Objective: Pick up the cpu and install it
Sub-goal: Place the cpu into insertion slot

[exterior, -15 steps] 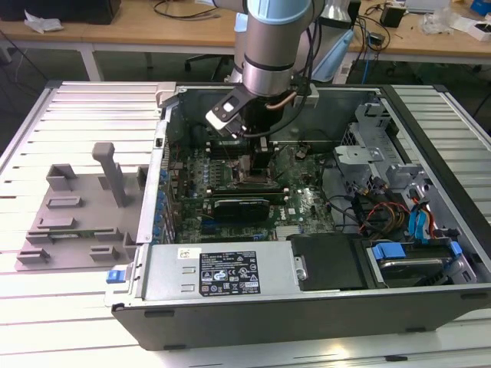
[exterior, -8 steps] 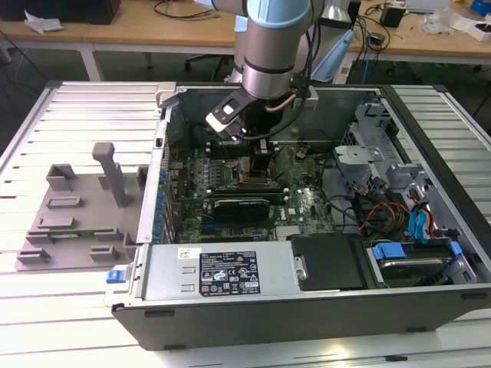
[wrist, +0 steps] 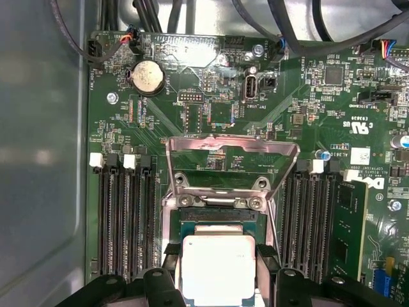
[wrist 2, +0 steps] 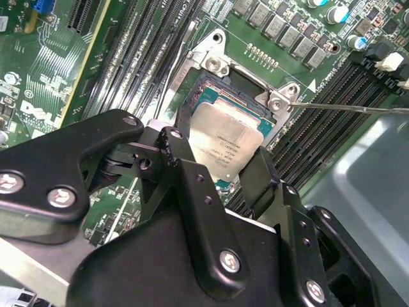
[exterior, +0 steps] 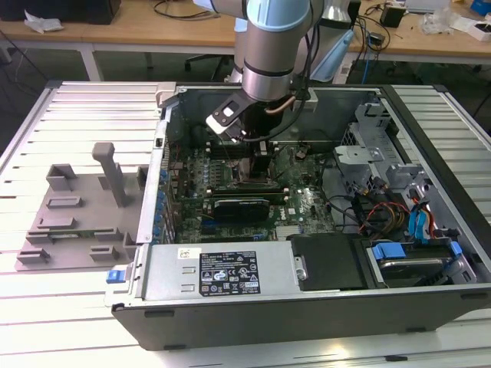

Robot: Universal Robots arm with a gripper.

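Your black two-finger gripper (wrist 2: 222, 150) is narrowed onto the small flat square cpu (wrist 2: 228, 139) w/ pale silver metal top. There's one finger (wrist 2: 182, 157) on each of 2 opposite edges, touching it in both wrist views. Cpu is directly over the dark square socket (wrist 2: 206, 86) on the green motherboard (wrist 2: 51, 70); can't tell if it's seated or just above. In the first wrist view the cpu (wrist: 217, 272) is btw the fingers of the gripper (wrist: 217, 254). The silver metal load plate (wrist: 231, 146) stands flipped open just beyond the socket (wrist: 217, 217), w/ black memory slots (wrist: 124, 217) on both sides. In the exterior view your arm reaches down into the open dark metal computer case (exterior: 307, 310), gripper (exterior: 261, 165) low over the board near the middle. Grey plastic fixture tray w/ upright posts (exterior: 73, 222) lies on the slatted white table (exterior: 69, 307), outside the case on the exterior view's left, well apart from the gripper.
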